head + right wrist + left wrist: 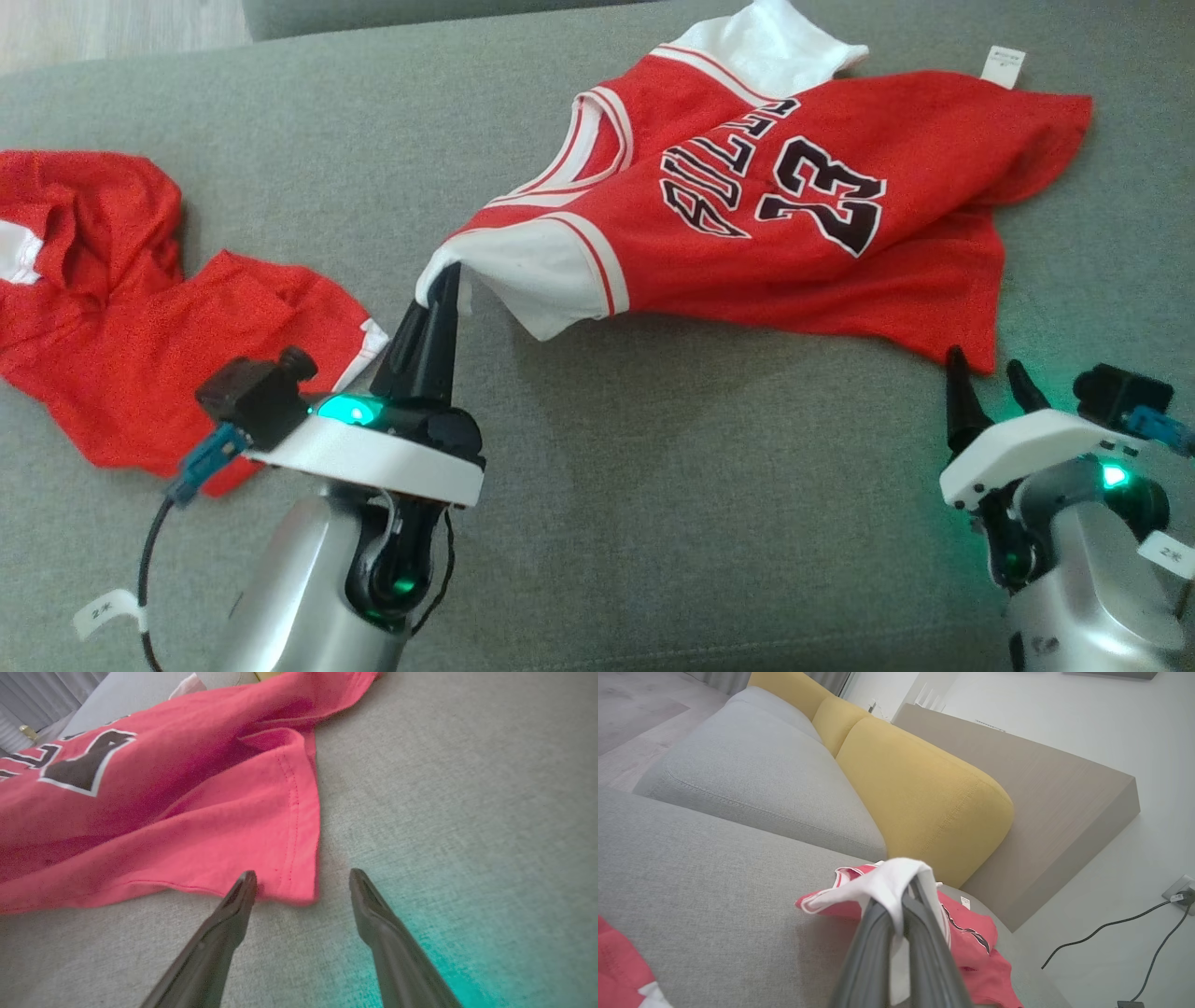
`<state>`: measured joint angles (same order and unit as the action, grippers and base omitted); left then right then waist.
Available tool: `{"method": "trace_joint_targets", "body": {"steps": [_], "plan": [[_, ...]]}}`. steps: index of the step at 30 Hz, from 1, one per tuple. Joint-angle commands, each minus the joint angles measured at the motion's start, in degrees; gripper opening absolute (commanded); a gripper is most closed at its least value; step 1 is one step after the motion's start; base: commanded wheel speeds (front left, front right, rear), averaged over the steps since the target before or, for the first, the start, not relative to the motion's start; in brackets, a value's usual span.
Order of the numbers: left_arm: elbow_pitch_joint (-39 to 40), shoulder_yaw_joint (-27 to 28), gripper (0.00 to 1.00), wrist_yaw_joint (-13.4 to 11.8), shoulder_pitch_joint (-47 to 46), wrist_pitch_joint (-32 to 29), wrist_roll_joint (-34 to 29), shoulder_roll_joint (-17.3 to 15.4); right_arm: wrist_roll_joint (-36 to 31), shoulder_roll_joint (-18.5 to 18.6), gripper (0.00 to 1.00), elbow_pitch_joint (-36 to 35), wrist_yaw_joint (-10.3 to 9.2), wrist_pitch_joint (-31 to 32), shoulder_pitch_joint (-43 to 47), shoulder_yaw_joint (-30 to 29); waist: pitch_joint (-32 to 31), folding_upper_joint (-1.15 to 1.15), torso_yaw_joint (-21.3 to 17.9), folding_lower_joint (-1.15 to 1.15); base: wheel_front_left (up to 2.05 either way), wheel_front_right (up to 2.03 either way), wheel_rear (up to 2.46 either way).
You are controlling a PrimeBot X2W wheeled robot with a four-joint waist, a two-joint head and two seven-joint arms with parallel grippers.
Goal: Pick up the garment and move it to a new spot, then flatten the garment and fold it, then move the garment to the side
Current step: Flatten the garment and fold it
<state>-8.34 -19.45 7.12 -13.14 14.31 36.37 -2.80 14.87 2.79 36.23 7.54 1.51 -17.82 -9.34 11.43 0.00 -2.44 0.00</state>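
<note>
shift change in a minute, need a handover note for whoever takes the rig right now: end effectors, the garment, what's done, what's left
Left end effector: shut on the white sleeve edge of the red jersey, lifting that edge off the grey cushion.
Right end effector: open, holding nothing, at the jersey's near hem corner.
Jersey: number side up, rumpled, mostly resting on the cushion. A second red garment lies crumpled to the robot's left.
Done: jersey gripped at one sleeve; whether it has been relocated cannot be told.
Left: flatten, fold, move aside.
</note>
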Motion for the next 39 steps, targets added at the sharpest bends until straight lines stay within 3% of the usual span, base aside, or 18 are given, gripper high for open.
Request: {"method": "trace_joint_targets", "body": {"steps": [1,5,6,7,12,16,25,30,34,39], "plan": [[2.3,2.0,0.00,0.4,-2.6,0.7,-0.5,-0.1,-0.3,0.1,1.00,-0.8,-0.05,-0.7,-2.0,1.5,0.5,0.00,0.3,0.00,0.00,0.00,0.00],[2.2,2.2,0.00,0.4,-3.2,0.7,-0.7,-0.1,-1.6,0.1,1.00,1.7,-0.05,-0.4,-3.5,1.8,1.2,0.00,0.5,0.00,0.00,0.00,0.00],[2.2,2.3,0.00,0.4,-3.4,0.7,-0.7,-0.1,-1.8,0.1,0.35,2.1,-0.05,-0.3,-3.7,2.0,1.3,0.00,0.6,0.00,0.00,0.00,0.00],[2.3,2.7,0.00,0.4,-3.7,0.7,-0.8,-0.1,-2.4,0.1,0.00,2.7,-0.05,-0.3,-4.1,2.4,1.3,0.00,0.6,0.00,0.00,0.00,0.00],[2.7,3.9,0.00,0.4,-4.1,0.7,-0.9,-0.1,-2.2,0.3,0.00,0.9,-0.05,-0.3,-4.7,2.7,0.6,0.00,0.4,0.00,0.00,0.00,0.00],[4.0,5.3,0.00,0.4,-4.1,0.7,-0.6,-0.1,0.6,2.6,0.00,-4.7,-0.05,1.5,-5.2,4.6,-0.7,0.00,-0.2,0.00,0.00,0.00,0.00],[8.5,7.8,0.00,0.4,-7.5,0.7,0.1,-0.2,10.5,14.3,0.00,-23.9,-0.05,11.6,-7.9,11.0,-5.9,0.00,-1.2,0.00,0.00,0.00,0.00],[10.7,9.4,0.00,0.4,-11.5,0.7,1.3,-0.9,15.0,19.6,0.00,-30.2,-0.05,17.4,-11.6,12.8,-10.0,0.00,-1.5,0.00,0.00,0.00,0.00],[12.7,11.2,0.00,-0.6,-14.8,-0.4,2.7,-1.2,17.8,21.4,0.00,-33.5,-0.05,20.9,-15.5,13.3,-12.6,0.00,-1.8,0.00,0.00,0.00,0.00],[16.9,12.5,0.00,-3.1,-17.1,-3.1,3.7,-1.4,18.8,20.9,0.00,-35.9,-0.05,24.2,-18.5,11.3,-14.4,0.00,-2.0,0.00,0.00,0.00,0.00]]}}
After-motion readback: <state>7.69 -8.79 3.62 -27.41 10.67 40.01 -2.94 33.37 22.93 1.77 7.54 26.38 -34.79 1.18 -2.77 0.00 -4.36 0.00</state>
